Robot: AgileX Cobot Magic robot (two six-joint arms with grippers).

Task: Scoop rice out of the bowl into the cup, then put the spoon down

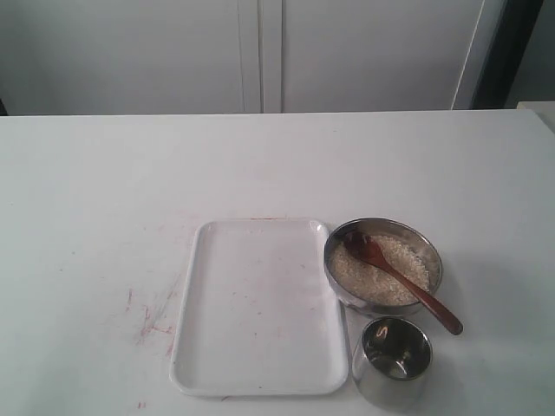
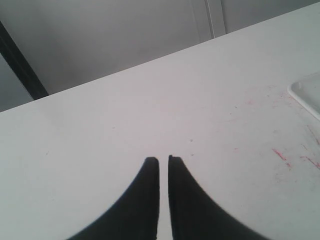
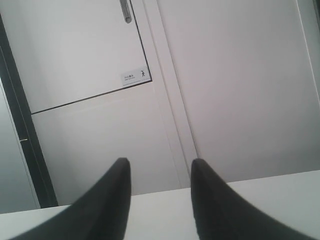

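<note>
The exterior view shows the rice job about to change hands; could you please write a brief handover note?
Left gripper: jaws slightly open, empty, above the table.
Right gripper: jaws open, empty, facing the wall.
Spoon lies in the bowl, head on the rice, handle over the rim.
Cup stands beside the bowl, no rice visible inside.
Done: nothing. Left: grasp spoon, scoop into cup, set spoon down.

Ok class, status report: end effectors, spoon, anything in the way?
Left end effector slightly open, empty. Right end effector open, empty. Spoon rests in bowl, untouched. Nothing blocking.
</note>
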